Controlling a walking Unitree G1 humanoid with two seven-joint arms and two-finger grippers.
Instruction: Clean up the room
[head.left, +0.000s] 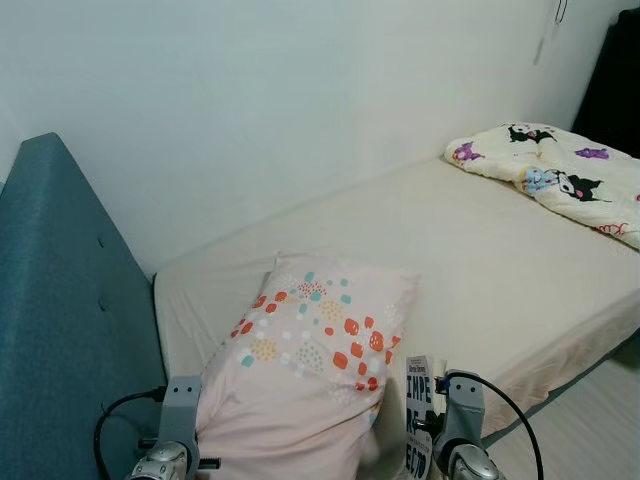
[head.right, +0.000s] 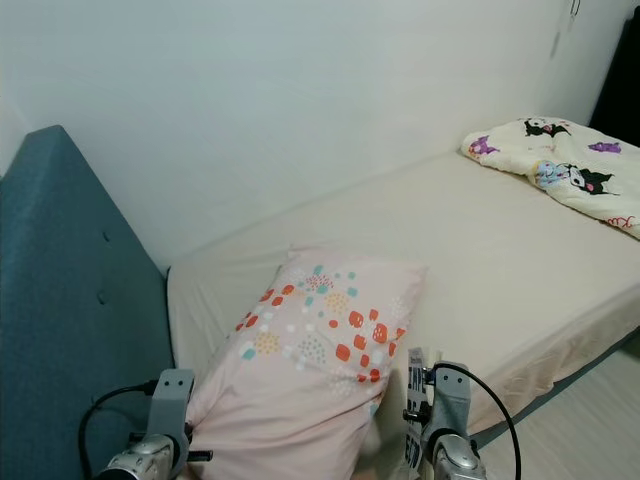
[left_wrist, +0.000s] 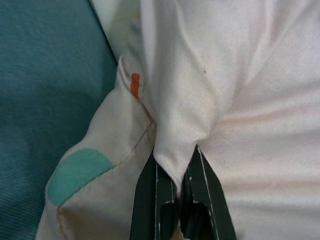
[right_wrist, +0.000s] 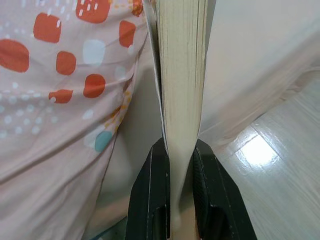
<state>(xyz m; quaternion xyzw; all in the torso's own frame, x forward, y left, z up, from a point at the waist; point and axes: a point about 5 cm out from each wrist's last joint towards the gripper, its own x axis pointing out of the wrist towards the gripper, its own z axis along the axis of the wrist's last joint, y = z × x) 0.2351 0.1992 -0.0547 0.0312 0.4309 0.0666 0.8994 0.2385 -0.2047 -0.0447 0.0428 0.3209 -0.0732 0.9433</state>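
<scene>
Pillow (head.left: 310, 370) lies at the bed's (head.left: 500, 260) head end beside the teal headboard (head.left: 70, 330), its edge pinched by the left gripper (left_wrist: 175, 175). Right gripper (right_wrist: 172, 170) is clamped on a book (right_wrist: 181, 65) near the mattress edge, above open floor (right_wrist: 270, 170).
</scene>
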